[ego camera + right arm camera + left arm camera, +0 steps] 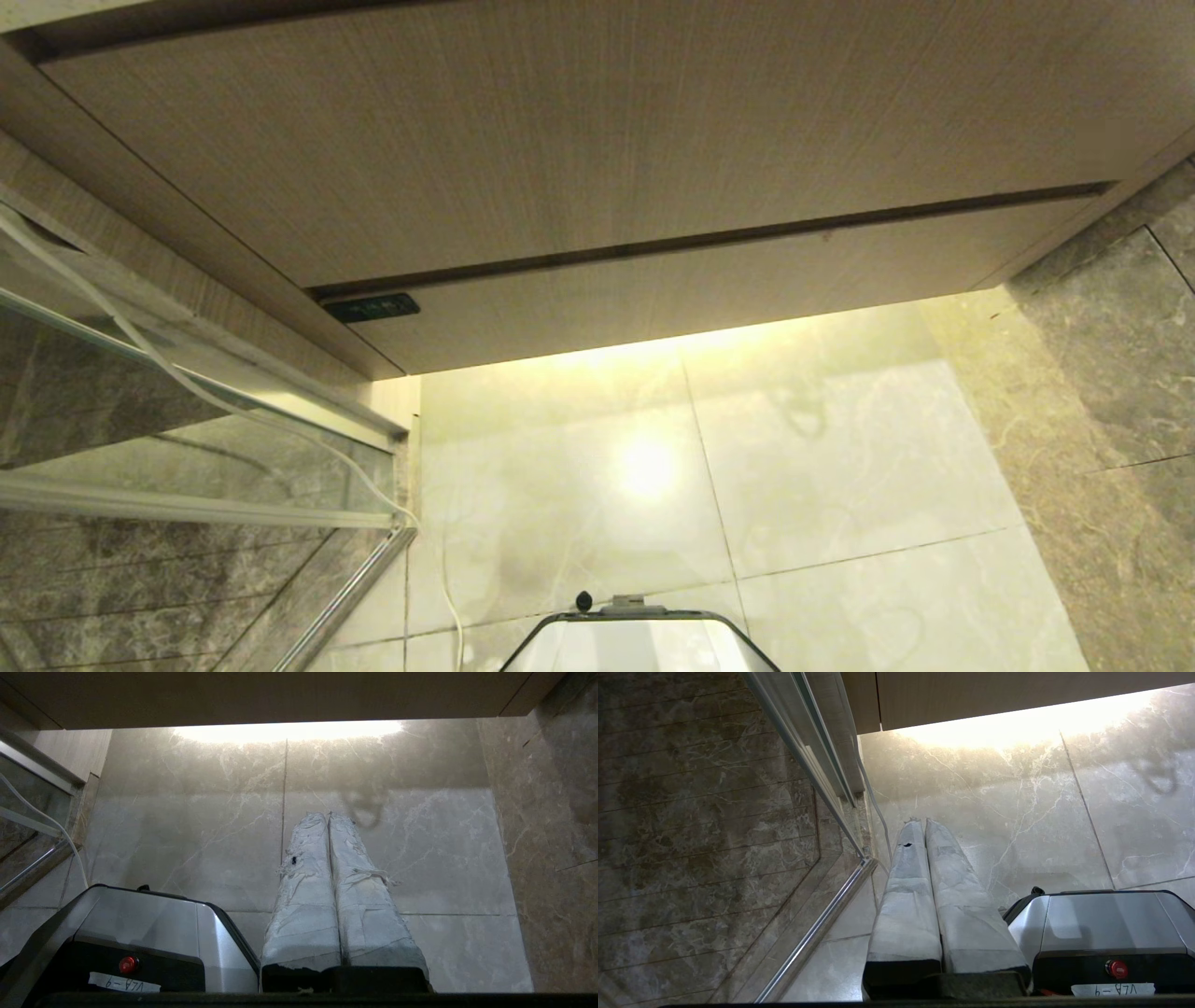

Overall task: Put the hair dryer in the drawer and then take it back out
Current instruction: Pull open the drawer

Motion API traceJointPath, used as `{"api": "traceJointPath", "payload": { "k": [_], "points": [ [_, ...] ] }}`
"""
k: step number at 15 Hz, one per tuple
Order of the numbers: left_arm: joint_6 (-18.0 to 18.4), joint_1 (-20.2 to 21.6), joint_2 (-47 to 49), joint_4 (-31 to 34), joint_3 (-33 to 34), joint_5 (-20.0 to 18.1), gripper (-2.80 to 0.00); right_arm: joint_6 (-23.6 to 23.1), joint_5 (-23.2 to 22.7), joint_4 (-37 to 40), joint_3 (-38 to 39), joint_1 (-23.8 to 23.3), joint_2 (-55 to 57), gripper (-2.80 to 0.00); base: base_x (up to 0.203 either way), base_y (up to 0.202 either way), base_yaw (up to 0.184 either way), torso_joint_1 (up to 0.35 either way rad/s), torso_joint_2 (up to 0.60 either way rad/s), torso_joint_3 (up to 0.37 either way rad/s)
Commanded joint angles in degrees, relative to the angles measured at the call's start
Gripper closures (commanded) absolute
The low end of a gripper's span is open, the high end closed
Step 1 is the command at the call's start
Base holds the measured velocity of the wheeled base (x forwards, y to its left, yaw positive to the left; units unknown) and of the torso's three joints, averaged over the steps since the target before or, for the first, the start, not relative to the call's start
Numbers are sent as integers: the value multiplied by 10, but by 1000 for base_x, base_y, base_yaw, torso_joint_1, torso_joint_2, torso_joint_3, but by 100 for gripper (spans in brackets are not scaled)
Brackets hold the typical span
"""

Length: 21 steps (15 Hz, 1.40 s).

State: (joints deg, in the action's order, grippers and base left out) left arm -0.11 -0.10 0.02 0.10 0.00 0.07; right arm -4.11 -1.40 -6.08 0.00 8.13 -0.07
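Observation:
The drawer (709, 289) is the low, wide wood-grain front at the bottom of the cabinet, and it is pushed in flush below the taller panel (579, 140). The hair dryer is out of view. In the left wrist view my left gripper (923, 820) hangs over the pale floor tiles beside the glass door, its taped fingers pressed together with nothing between them. My right gripper (328, 814) hangs the same way over the tiles in front of the cabinet, shut and empty. Neither arm shows in the head view.
A glass shower door (187, 448) with a metal rail stands on the left, and a thin white cable (187, 378) runs down along it to the floor. Dark marble wall (1120, 373) closes the right side. My base's silver cover (639, 639) sits at the bottom.

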Motion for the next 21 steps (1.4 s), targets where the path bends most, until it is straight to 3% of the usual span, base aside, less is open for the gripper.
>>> {"api": "traceJointPath", "payload": {
  "k": [1,5,8,12,16,19,21],
  "points": [
    [-1,0,0,0,1,0,0,-1,1,8,21,0,-22,0,0,0,0,0,0,0],
    [-1,0,0,0,1,0,0,-26,-3,-21,16,1,-22,0,0,0,0,0,0,0],
    [0,0,0,0,1,0,0,-29,-13,25,-66,1,-22,0,0,0,0,0,0,0],
    [0,0,0,0,0,0,0,-30,-18,88,-303,0,8,0,0,0,0,0,0,0],
    [-1,0,0,0,1,0,0,-30,-12,179,-562,-3,191,0,0,0,0,0,0,0],
    [0,0,0,0,0,0,0,-29,-18,234,-673,-2,321,0,0,0,0,0,0,0],
    [-1,0,0,0,1,0,0,-32,-20,364,-754,0,387,0,0,0,0,0,0,0]
  ]
}}
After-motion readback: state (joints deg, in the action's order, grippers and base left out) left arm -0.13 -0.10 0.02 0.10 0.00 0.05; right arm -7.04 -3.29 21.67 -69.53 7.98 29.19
